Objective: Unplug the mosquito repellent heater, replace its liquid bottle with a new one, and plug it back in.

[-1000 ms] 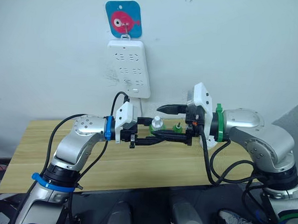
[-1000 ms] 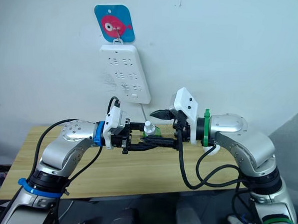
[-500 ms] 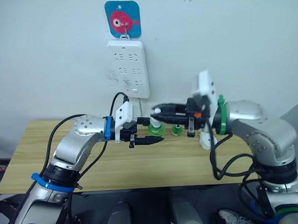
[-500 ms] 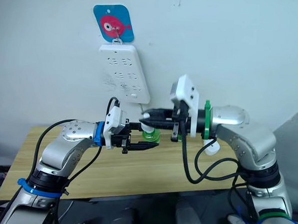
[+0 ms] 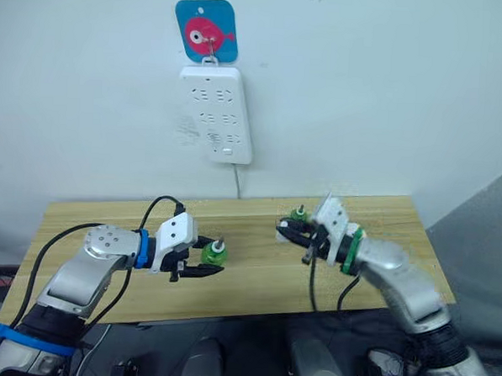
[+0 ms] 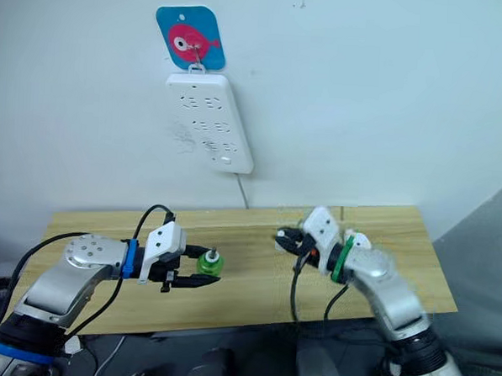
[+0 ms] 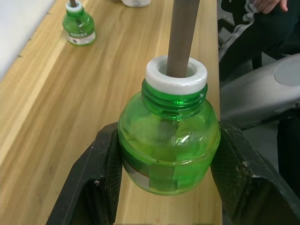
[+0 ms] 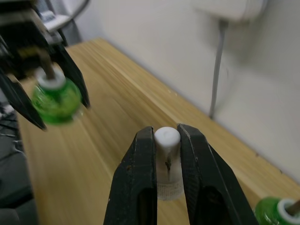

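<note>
Overhead and forward, a light wooden table (image 5: 106, 222) stands against a pale wall. On the wall above its middle hangs a long white power strip (image 5: 215, 113) from a blue card with a pink fish (image 5: 205, 32); a thin cord drops from the strip to the table's back edge.

On the left, the left gripper (image 5: 198, 265) reaches over the front part of the table. Its two black fingers (image 7: 101, 178) are closed against the sides of a round green liquid bottle (image 5: 214, 253), one on each flank. The bottle stands upright, with a white collar at its neck and a grey wick stick rising from it. From the left wrist view, the tabletop runs away behind the bottle.

Toward the middle-right, near the table's back edge, a second green bottle (image 5: 298, 214) stands upright on the wood, also with a white collar. It is well apart from the held bottle.

On the right, the right gripper (image 5: 282, 231) hovers just in front of that second bottle. Its fingers (image 8: 140, 173) are nearly together, pinching a small white rounded piece (image 8: 167, 159) between them; this looks like the cap from the held bottle, though little of it shows. It is held above the table, away from the power strip.
</note>
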You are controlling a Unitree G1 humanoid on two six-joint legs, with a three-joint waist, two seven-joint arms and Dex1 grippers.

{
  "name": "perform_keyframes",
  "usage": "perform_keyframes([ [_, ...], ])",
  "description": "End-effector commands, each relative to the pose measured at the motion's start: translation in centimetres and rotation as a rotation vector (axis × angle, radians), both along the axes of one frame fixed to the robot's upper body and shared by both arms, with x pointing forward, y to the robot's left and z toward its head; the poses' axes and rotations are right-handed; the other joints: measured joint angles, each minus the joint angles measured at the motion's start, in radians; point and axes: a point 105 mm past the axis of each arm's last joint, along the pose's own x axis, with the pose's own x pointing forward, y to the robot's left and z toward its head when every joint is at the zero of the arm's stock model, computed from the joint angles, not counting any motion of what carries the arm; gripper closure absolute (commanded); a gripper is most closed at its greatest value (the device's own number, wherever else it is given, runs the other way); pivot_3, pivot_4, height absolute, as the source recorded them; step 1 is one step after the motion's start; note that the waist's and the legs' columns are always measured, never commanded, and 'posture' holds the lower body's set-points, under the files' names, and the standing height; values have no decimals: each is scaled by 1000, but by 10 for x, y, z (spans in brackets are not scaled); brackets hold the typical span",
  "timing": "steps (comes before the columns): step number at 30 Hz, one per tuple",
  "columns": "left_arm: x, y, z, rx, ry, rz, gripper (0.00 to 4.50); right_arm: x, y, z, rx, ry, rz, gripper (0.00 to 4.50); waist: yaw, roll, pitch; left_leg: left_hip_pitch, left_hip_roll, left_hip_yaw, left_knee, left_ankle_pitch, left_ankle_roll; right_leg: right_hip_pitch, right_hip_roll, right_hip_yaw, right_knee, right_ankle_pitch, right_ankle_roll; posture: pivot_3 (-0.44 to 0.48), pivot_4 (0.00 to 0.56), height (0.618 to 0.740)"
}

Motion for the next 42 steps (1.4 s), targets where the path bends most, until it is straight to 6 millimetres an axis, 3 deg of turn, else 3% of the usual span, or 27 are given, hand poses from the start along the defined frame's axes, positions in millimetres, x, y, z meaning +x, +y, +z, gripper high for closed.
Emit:
perform_keyframes([
  [1, -5, 2, 14, 3, -48, -12, 2187, 17, -6, -20, -12, -59, -95, 4158, 0, 0, 1, 1, 1, 0, 0, 0, 0, 0, 1, 0, 0, 0, 0, -77, 223, 725],
  [4, -11, 4, 14, 4, -38, -8, 2187, 30, -11, -44, -34, -38, -163, 4158, 6, 0, 4, 1, 1, 0, -1, 0, 0, 0, 1, 0, 0, 0, -1, -63, 233, 725],
  [12, -21, 5, 19, -5, -21, 8, 2187, 56, -38, -77, -71, 14, -322, 4158, 41, 1, 27, 1, 1, 0, 0, 0, 0, 0, 1, 1, 0, 0, -1, -23, 258, 725],
  [16, -21, 1, 19, -14, -22, 10, 2187, 60, -48, -75, -24, 30, -366, 2819, 52, 2, 29, 1, 1, 0, -1, 0, 0, 0, 1, 0, 0, 0, -1, -20, 260, 725],
  [21, -15, -5, 19, -38, -37, 9, 2187, 57, -53, -51, 71, -16, -382, 927, 52, 2, 31, 0, 1, 0, 0, 0, 0, 0, 1, 0, 0, 0, -1, -43, 242, 725],
  [24, -7, -13, 27, -93, -62, 0, 2187, 37, -41, -11, 130, -74, -263, 30, 53, 2, 31, 0, 1, 0, 0, 0, 0, 0, 1, 0, 0, 0, -1, -67, 230, 725],
  [29, -5, -34, 41, -180, -77, -106, 2187, -16, -6, 54, 119, -40, 89, 0, 47, 3, 31, 0, 0, 0, 1, 0, 0, 0, 0, 0, 0, 0, -1, -102, 218, 725],
  [33, 3, -49, 49, -221, -100, -157, 2187, -50, 12, 76, 46, 40, 349, 0, 44, 3, 31, 0, 1, -1, 1, 0, 0, 1, 1, 0, 0, 0, -1, -137, 204, 725],
  [36, 9, -58, 53, -242, -122, -189, 2187, -56, 20, 81, 7, 68, 415, 0, 44, 2, 30, -1, 1, -2, 1, 0, 0, 1, 1, -1, -1, 0, -1, -144, 200, 725],
  [42, 15, -69, 62, -278, -148, -223, 2187, -45, 31, 87, 26, 49, 392, 0, 37, 2, 30, -1, 0, -2, 1, 0, 0, 1, 1, -1, -2, 0, -1, -153, 192, 725],
])
